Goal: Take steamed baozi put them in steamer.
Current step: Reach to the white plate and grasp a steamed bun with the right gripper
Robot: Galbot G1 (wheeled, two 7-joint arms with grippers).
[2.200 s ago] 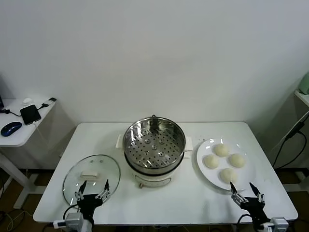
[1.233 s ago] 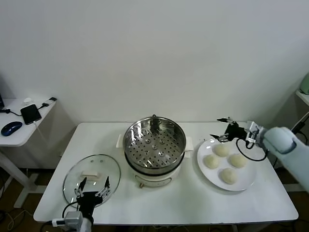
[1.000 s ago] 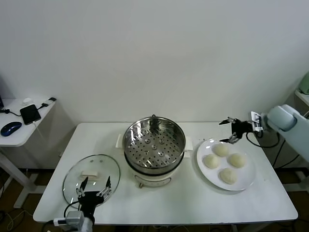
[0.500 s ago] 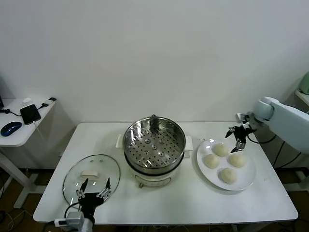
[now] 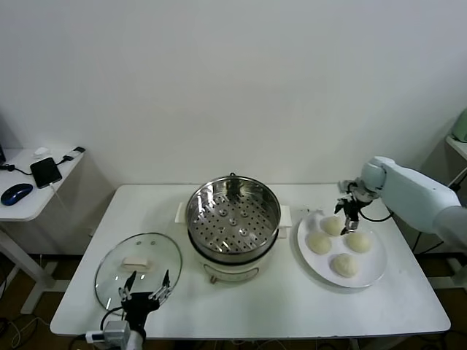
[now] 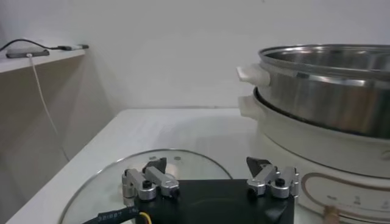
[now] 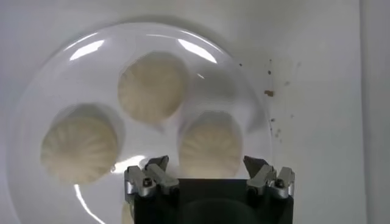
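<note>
In the right wrist view, only 3 of the 4 steamed baozi [image 7: 151, 87] were fully visible; the 4th was almost entirely hidden behind the body of the right gripper [image 7: 207, 165]. In the head view, the right gripper [image 5: 349, 212] was small and dark, and its fingertips were hard to separate from the bun beneath them. The left gripper [image 5: 144, 283] was cut off at the near edge of the head view.

All 4 steamed baozi [image 5: 321, 243] lay on a white plate [image 5: 376, 260] near the right edge of the desk [image 5: 292, 306]. The right gripper hung directly above the plate, jaws spread wide and holding nothing. In the right wrist view, 1 bun sat between the 2 fingertips and below them; contact could not be determined. The other 2 visible buns lay farther out on the plate.

The steamer [image 5: 233, 219] stood at the centre of the desk, just beside the plate, with its perforated tray bare. Its rim rose between the plate and the tray.

The left gripper [image 6: 207, 173] rested low at the near left corner of the desk, jaws released, over the edge of a glass lid [image 5: 120, 273] that lay flat there. The steamer wall [image 6: 329, 91] stood close beside it. A side shelf [image 5: 29, 197] to the left carried a phone [image 5: 45, 172] and a mouse [image 5: 16, 193].
</note>
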